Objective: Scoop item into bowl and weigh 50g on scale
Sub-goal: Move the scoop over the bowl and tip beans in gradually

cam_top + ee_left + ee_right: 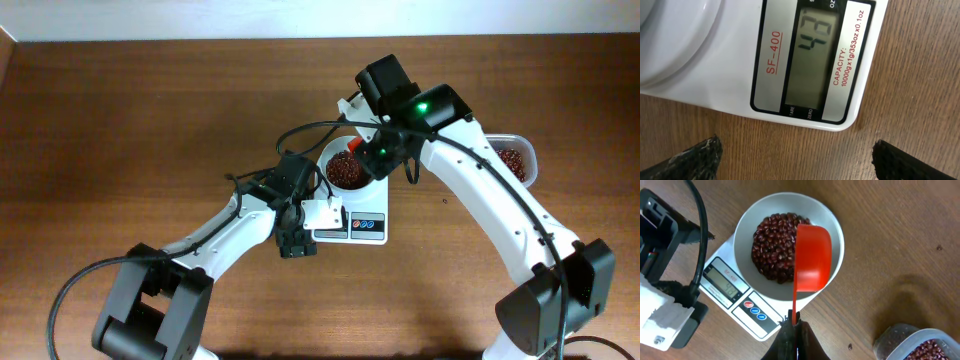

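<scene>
The white bowl (pixel 837 227) sits on the white scale (pixel 725 260) and holds a pile of red-brown beans (pixel 772 245); it also shows in the overhead view (pixel 330 155). My right gripper (pixel 794 325) is shut on the handle of a red scoop (pixel 812 255), whose empty cup is tipped over the bowl's right side. My left gripper (pixel 797 157) is open and empty over bare wood just left of the scale's display (pixel 812 60), which reads about 47. In the overhead view the left gripper (pixel 297 240) is left of the scale (pixel 365 228).
A clear plastic tub (pixel 515 160) with more beans stands to the right of the scale, also at the lower right of the right wrist view (pixel 920 345). The wooden table (pixel 150 120) extends to the left and back. Cables trail from both arms.
</scene>
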Available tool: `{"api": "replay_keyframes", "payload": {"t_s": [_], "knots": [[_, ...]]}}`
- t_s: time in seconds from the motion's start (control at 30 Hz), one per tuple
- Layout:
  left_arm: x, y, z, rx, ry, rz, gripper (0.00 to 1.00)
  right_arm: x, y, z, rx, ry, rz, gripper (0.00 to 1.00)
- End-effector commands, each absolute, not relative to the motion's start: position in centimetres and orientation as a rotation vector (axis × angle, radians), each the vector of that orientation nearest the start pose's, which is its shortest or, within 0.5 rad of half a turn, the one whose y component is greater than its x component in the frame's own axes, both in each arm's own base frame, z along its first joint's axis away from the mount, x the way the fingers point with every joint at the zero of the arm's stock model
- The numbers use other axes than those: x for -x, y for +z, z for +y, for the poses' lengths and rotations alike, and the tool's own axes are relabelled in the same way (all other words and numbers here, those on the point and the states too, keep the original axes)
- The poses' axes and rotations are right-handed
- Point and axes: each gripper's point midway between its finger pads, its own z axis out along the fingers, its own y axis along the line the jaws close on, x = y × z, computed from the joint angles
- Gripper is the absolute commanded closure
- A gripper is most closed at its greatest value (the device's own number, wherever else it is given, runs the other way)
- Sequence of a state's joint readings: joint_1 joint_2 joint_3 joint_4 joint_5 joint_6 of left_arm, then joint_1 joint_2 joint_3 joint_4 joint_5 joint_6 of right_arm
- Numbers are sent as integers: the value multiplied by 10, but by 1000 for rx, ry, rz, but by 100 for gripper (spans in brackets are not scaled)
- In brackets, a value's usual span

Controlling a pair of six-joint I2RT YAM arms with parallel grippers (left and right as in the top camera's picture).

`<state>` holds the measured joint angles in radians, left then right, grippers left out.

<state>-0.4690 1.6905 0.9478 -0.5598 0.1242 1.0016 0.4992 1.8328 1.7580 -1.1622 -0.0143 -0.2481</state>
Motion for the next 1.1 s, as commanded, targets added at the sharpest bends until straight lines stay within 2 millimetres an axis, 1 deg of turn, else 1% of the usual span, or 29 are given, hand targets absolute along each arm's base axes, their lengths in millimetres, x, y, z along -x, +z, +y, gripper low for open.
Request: {"api": "replay_keyframes", "payload": {"t_s": [0.0, 0.1, 0.17, 0.23, 0.37, 0.4, 0.43, 0.53, 0.63, 1.07], "knots": [[-288, 21, -174, -1911, -99, 2098, 1, -374, 192, 205, 1021, 62, 2559, 96], [-288, 21, -174, -1911, -99, 2098, 1, -373, 199, 214, 1021, 148, 2543, 96], [-288, 21, -174, -1911, -99, 2098, 1, -373, 205, 214, 1001, 224, 2545, 96], [-288, 21, -174, -1911, -99, 2098, 1, -373, 209, 210, 976, 298, 2559, 96], [-288, 21, -174, -1911, -99, 2098, 1, -369, 209, 201, 929, 427, 2597, 96], [-288, 21, -174, -1911, -99, 2098, 1, -370, 211, 199, 899, 467, 2602, 96], [-288, 21, -174, -1911, -99, 2098, 1, -373, 213, 196, 832, 515, 2617, 96], [-288, 21, -174, -1911, -99, 2098, 1, -375, 218, 192, 792, 615, 2609, 96], [-288, 21, -174, -1911, -99, 2098, 1, -376, 218, 187, 768, 632, 2613, 96], [-288, 21, -174, -1911, -99, 2098, 1, -375, 218, 187, 768, 633, 2621, 96]]}}
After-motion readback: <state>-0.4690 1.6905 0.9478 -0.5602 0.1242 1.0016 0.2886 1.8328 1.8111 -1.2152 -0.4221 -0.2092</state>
